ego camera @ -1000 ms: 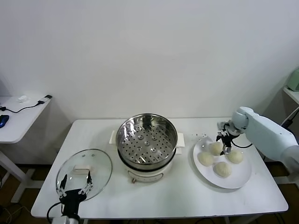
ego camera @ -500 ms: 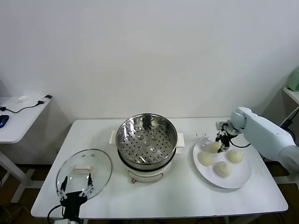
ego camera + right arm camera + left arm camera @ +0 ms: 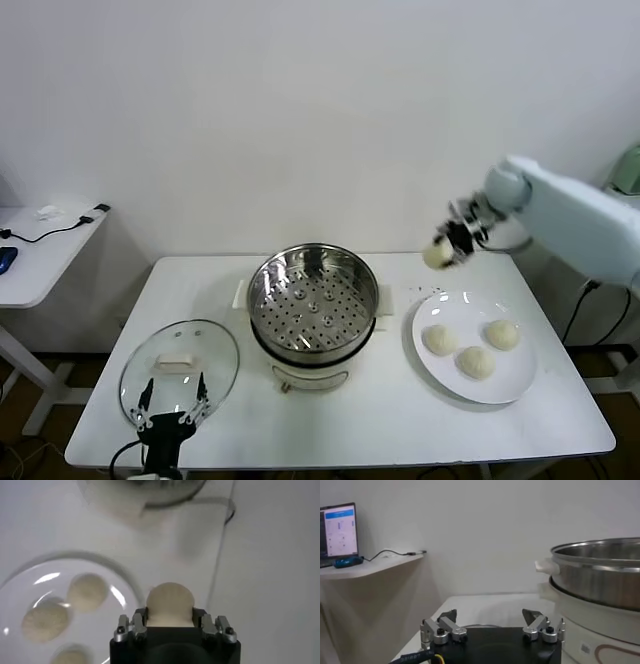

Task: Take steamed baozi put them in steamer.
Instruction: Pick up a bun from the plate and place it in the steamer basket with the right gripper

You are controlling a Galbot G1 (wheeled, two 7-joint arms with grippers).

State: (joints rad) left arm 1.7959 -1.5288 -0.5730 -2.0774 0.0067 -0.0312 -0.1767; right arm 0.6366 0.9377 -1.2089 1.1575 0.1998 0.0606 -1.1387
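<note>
Right gripper (image 3: 447,247) is clamped on one steamed baozi (image 3: 436,256), held in the air above the table (image 3: 400,420), between the steamer (image 3: 314,300) and the white plate (image 3: 510,385). Three baozi sit on the plate, right of the steamer. Steamer tray looks bare, though its near wall hides part. Left gripper (image 3: 169,405) parked with fingers spread at the table's front edge, by the glass lid (image 3: 180,365) left of the steamer.

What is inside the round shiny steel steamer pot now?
Only the perforated metal tray shows inside the round shiny stainless-steel steamer pot; no buns yet. Whatever lies beneath that tray is covered.
</note>
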